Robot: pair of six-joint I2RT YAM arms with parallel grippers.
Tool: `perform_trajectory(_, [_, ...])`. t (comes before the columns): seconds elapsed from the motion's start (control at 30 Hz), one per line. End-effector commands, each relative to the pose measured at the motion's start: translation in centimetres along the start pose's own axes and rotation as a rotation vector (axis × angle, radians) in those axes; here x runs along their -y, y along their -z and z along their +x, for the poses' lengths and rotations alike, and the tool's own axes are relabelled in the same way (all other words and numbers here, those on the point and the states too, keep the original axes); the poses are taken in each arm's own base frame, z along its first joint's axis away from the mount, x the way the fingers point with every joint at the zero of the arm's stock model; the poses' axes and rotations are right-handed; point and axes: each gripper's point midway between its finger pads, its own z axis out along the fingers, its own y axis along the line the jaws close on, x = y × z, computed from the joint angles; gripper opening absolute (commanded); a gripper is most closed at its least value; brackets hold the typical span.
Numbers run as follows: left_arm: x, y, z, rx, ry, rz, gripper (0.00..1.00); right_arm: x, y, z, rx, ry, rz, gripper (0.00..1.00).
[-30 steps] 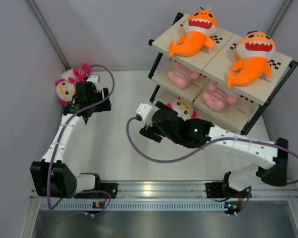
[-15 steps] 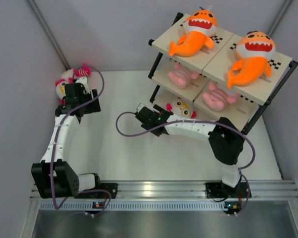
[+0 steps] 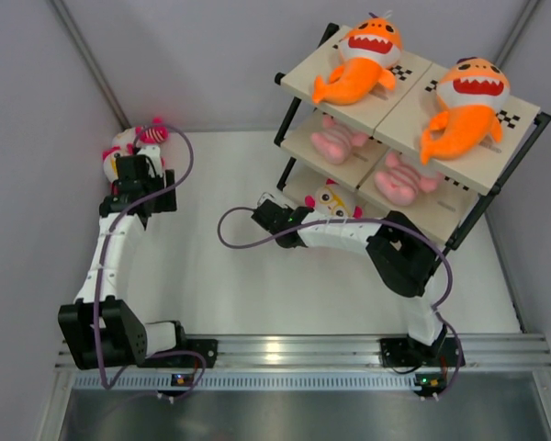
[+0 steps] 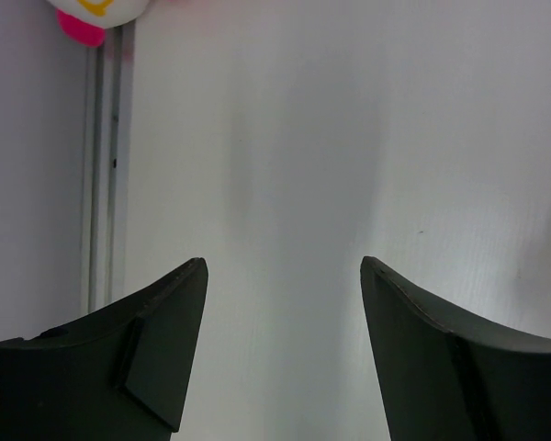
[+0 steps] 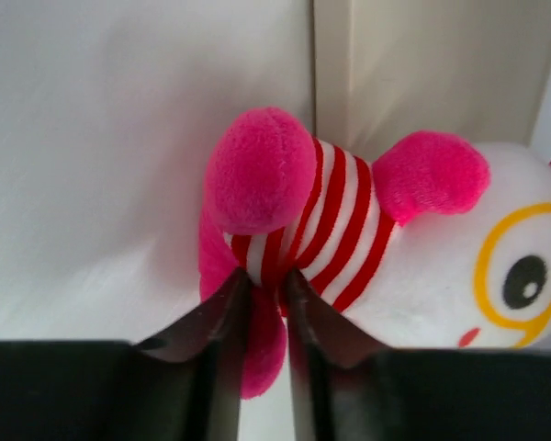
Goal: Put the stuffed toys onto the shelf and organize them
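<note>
**One striped doll (image 5: pixel 349 230) caught by a foot at the bottom of the shelf (image 3: pixel 303 81)**

The white-faced doll with the red-and-white body lay on its side at the front edge of the lowest tier. Its head, with a yellow-ringed eye, was over the cream board, and its pink feet stuck out above the table (image 3: pixel 220 276). The right claw (image 5: pixel 266 277) reached in from the table side. It had closed to a sliver on one pink foot, a dark finger pressing the plush from each side. Higher up, two pale pink dolls (image 3: pixel 338 140) lay on the middle tier and two orange sharks (image 3: pixel 358 57) on the checker-edged top boards.

Well away, in the back left corner, two more striped dolls (image 3: pixel 127 152) sat close against the wall (image 3: pixel 211 64). The left claw (image 4: pixel 285 266) was just beside them, fingers spread wide over bare table and holding nothing.

The table was plain matte white, boxed in by pale grey panels. An aluminium rail (image 3: pixel 285 349) ran along the near edge where both arms were bolted.
</note>
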Motion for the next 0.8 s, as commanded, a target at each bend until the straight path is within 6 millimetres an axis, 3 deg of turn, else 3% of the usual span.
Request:
perform_trajectory(0.0, [-3.3, 1.3, 0.9, -0.019, -0.101, -0.123, 0.73, 1.7, 0.1, -1.0, 0.038, -0.033, 0.059, 0.17])
perform_trajectory(0.03, [-3.9, 1.5, 1.5, -0.038, -0.129, -0.137, 0.73, 2.8, 0.8, -1.3, 0.054, -0.009, 0.088, 0.04])
perform_trajectory(0.07, [-4.3, 1.5, 1.6, -0.046, -0.143, -0.149, 0.73, 3.1, 0.8, -1.4, 0.056, -0.014, 0.105, 0.00])
perform_trajectory(0.2, [-5.6, 1.7, 2.3, -0.073, -0.189, -0.194, 0.74, 6.5, 3.0, -3.1, 0.125, 0.143, 0.168, 0.00])
perform_trajectory(0.3, [-5.5, 1.6, 2.2, -0.072, -0.184, -0.178, 0.73, 7.9, 3.1, -4.1, 0.163, 0.257, 0.206, 0.00])
perform_trajectory(0.5, [-4.9, 1.1, 1.9, -0.065, -0.166, -0.143, 0.74, 10.3, 1.4, -5.6, 0.206, 0.366, 0.215, 0.00])
perform_trajectory(0.73, [-4.4, 0.4, 2.2, -0.083, -0.181, -0.110, 0.74, 10.6, -0.6, -6.6, 0.249, 0.416, 0.178, 0.00])
perform_trajectory(0.77, [-4.4, 0.3, 2.2, -0.087, -0.186, -0.109, 0.74, 10.9, -0.9, -6.7, 0.252, 0.448, 0.192, 0.04])
